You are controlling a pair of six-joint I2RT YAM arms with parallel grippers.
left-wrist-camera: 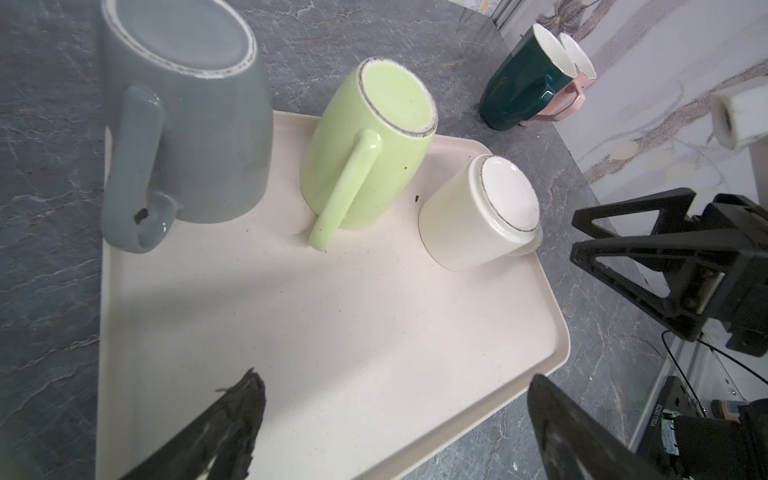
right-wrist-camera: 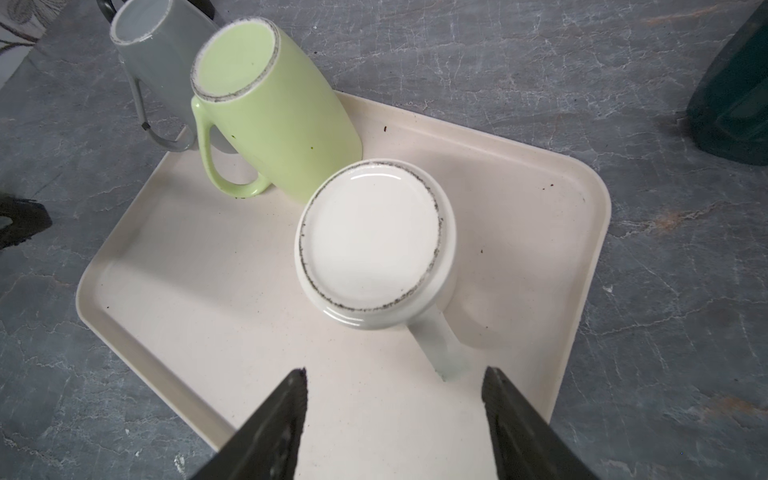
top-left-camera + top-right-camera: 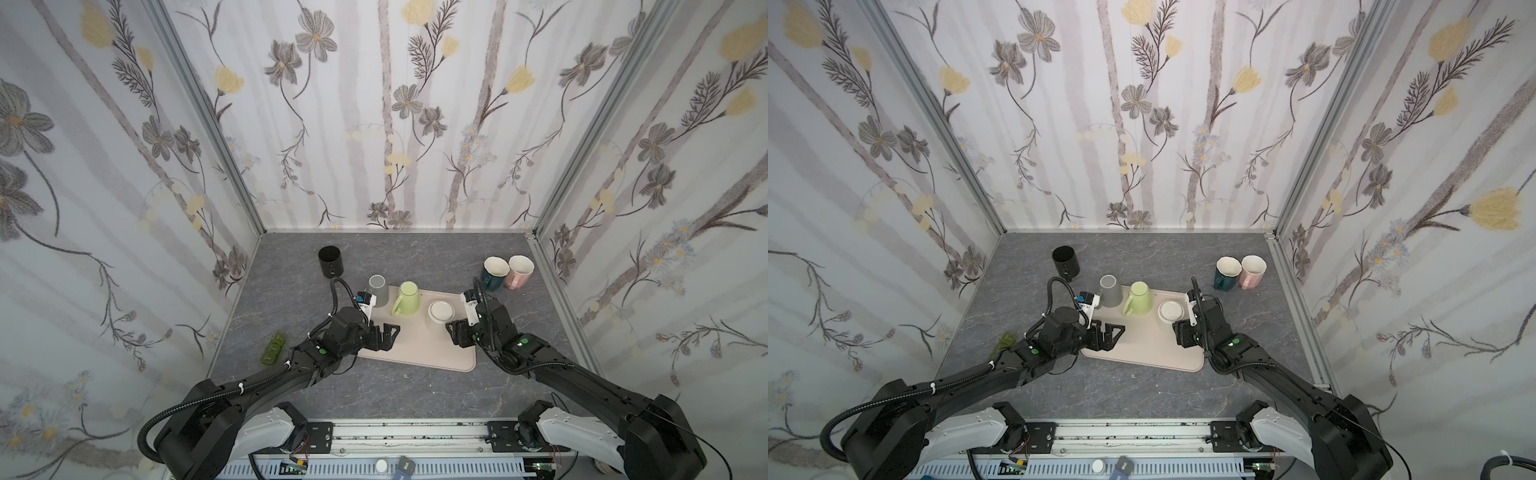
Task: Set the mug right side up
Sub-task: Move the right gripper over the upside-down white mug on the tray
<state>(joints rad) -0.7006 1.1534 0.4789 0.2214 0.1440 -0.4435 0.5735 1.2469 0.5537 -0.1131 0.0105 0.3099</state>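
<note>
The white mug (image 2: 374,249) is sitting base-up on the right side of the tray (image 3: 415,349), with its handle pointing toward the right gripper (image 2: 395,374). That gripper is hovering just beside the handle, jaws apart and holding nothing. The left gripper (image 3: 390,334) is hanging wide open and empty over the tray's left part. Grasping, flipping and setting down are all still waiting.
</note>
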